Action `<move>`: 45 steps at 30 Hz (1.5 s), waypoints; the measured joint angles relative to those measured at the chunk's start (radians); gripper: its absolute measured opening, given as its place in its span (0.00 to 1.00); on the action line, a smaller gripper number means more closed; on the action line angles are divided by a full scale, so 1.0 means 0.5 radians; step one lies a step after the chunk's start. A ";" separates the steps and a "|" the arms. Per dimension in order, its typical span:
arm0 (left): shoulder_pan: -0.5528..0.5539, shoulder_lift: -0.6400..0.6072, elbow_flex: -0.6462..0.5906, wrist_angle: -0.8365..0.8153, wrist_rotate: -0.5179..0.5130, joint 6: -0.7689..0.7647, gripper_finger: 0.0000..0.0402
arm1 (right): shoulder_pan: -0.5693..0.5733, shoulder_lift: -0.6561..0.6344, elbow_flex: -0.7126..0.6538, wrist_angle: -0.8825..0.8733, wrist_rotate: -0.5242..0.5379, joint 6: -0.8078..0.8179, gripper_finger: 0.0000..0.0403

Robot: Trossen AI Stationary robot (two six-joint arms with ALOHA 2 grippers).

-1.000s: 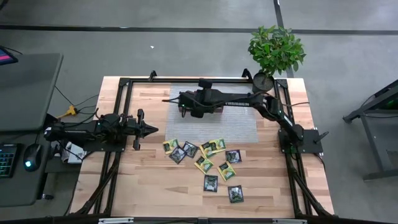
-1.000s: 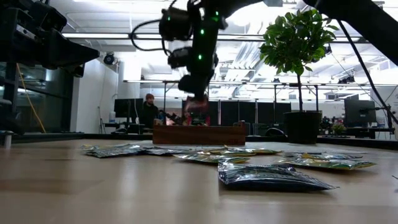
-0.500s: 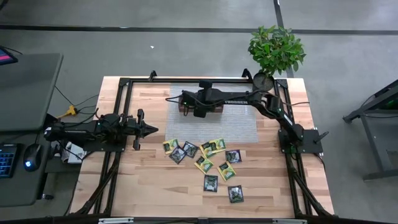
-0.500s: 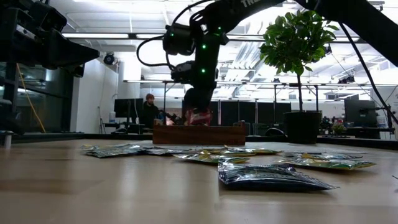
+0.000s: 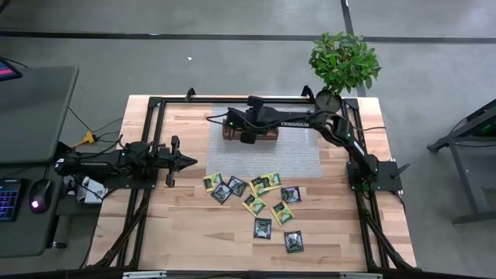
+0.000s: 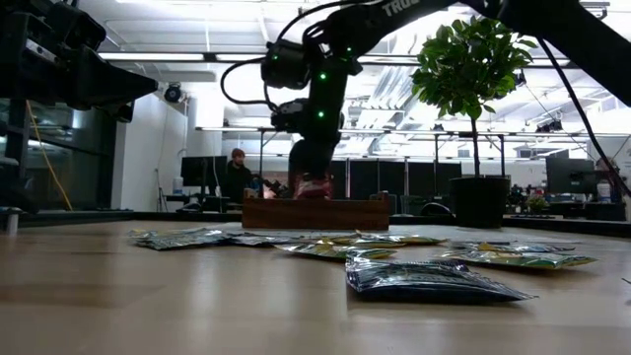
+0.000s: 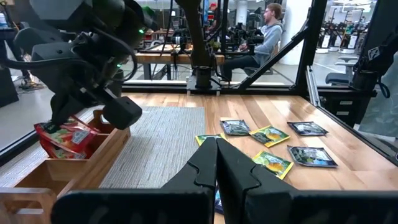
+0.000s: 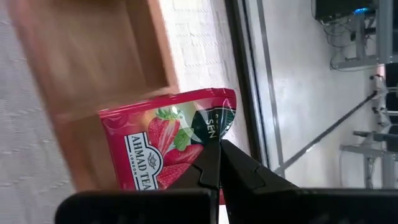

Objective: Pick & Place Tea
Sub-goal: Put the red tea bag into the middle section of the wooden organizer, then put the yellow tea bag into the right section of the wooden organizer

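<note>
Right gripper (image 7: pixel 73 127) pinches 1 glossy red foil tea packet with a strawberry print (image 8: pixel 168 147) by its edge, just above the middle of the brown wooden compartment tray (image 5: pixel 249 133), upper centre of the high view. The tray sits on a grey woven mat (image 5: pixel 267 159), matte and ribbed. To finish the step well, lower the packet straight down into 1 compartment; the thin foil is floppy, so release low to stop it catching on a divider or wall. Which compartment is below it I cannot tell. The remaining flat square yellow-green and dark packets (image 5: pixel 263 203) lie scattered on the pale wood table (image 5: pixel 186 225), lower centre, some overlapping. Left gripper (image 5: pixel 188 161) waits at centre left, fingers pressed together, holding nothing.
</note>
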 joint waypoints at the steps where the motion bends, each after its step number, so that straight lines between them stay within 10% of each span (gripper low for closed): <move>1: 0.000 0.001 0.000 0.001 0.000 0.000 0.00 | -0.006 0.000 0.000 -0.001 -0.002 0.000 0.00; 19: 0.000 0.001 0.000 0.001 0.000 0.000 0.00 | -0.018 0.004 -0.137 0.160 -0.026 -0.038 0.02; 35: 0.000 0.000 0.001 0.000 0.000 0.000 0.00 | 0.001 -0.142 -0.133 0.225 -0.060 -0.095 0.38; 45: -0.001 0.001 0.000 0.000 0.000 0.000 0.00 | 0.143 -0.393 -0.133 -0.124 -0.757 0.354 0.42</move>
